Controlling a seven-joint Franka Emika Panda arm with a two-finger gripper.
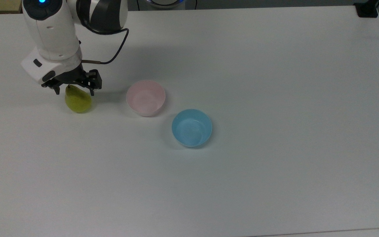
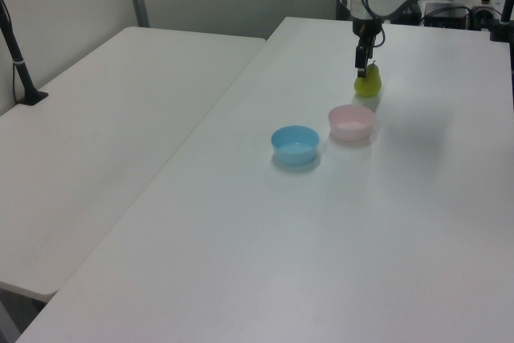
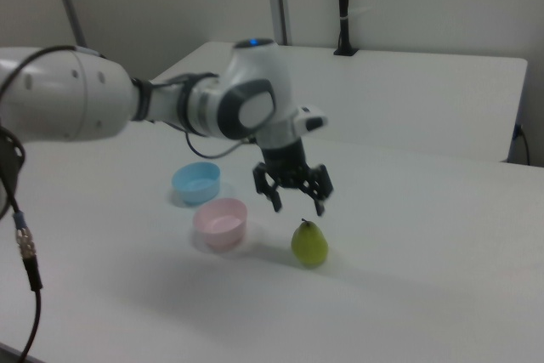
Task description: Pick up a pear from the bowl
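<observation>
Now the pear (image 1: 77,100) stands upright on the table (image 1: 275,65), stem up, near the top view's upper left corner and not far from the table's left edge in that view. It is out of the bowl (image 1: 145,97), which sits empty to its right in the top view, apart from it with bare table between them. In the right view the pear (image 3: 309,243) is at the bowl's (image 3: 221,222) right, again with a gap.

The gripper (image 1: 72,88) hangs just above the pear's top. In the right view the gripper (image 3: 294,201) has its two fingers spread wide, one at each side above the stem, with clear air between the tips and the fruit; it has hold of nothing. In the left view the gripper (image 2: 363,64) points straight down over the pear (image 2: 368,83), which rests beyond the bowl (image 2: 351,121) toward the table's far edge.

A blue bowl (image 1: 191,127) lies toward the middle of the table, just beside the pink one on the side away from the pear, not touching it; it is empty too. In the left view the blue bowl (image 2: 295,144) sits nearer the table's left edge than the pink one.
</observation>
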